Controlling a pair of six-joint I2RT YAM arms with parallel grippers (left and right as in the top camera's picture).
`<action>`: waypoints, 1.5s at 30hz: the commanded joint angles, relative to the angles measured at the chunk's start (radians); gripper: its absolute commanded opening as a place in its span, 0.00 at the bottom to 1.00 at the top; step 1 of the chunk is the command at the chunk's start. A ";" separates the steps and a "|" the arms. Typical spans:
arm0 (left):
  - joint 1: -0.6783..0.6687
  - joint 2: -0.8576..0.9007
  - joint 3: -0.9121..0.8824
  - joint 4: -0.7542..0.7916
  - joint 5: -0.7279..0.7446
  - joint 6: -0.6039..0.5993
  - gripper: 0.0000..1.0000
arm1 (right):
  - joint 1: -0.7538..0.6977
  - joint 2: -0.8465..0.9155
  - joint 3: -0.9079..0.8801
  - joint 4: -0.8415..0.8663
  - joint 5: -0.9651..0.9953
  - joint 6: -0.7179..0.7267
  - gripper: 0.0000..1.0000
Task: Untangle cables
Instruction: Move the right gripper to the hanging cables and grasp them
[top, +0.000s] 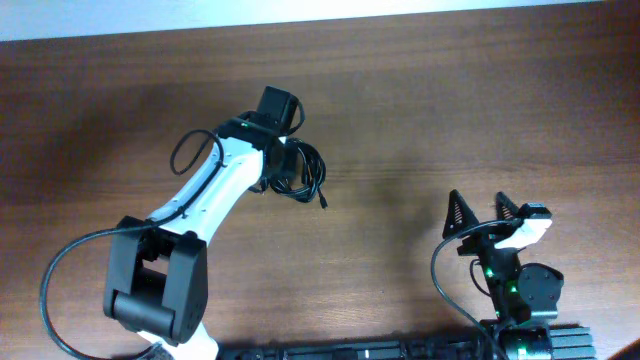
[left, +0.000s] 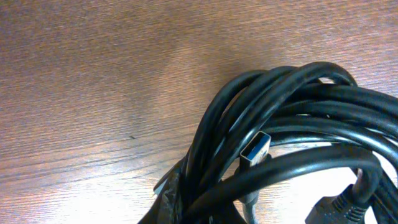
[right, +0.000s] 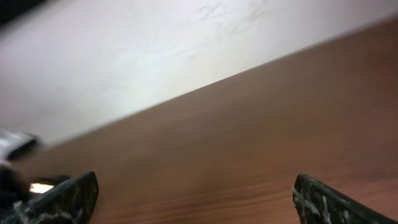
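Observation:
The cables (top: 308, 172) are a small bundle of thin black cords held a little above the wooden table, just right of centre-left. A loose end with a plug (top: 325, 203) hangs off the lower right of the bundle. My left gripper (top: 284, 162) is down on the bundle's left side and shut on it. In the left wrist view the cables (left: 292, 118) fill the right half, very close, with a metal USB plug (left: 256, 150) among the loops. One dark finger (left: 169, 200) shows against the cords; the other is hidden. My right gripper (top: 480, 206) is open and empty, far right of the cables, and its view (right: 196, 200) shows bare wood.
The brown wooden table (top: 450, 100) runs to a white wall edge at the back (top: 300, 20). The left arm's own thick black wire (top: 60, 270) loops out at the lower left. The right arm's base (top: 520, 300) sits at the front right.

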 joint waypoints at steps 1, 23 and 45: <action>0.020 0.000 0.030 -0.001 0.062 -0.015 0.00 | 0.009 -0.004 -0.007 0.019 -0.130 0.349 0.98; 0.019 -0.361 0.030 -0.107 0.262 0.164 0.00 | 0.353 1.292 0.429 0.777 -0.532 0.559 0.68; -0.079 -0.361 0.028 0.047 0.193 0.230 0.99 | 0.507 1.328 0.429 0.795 -0.278 0.562 0.04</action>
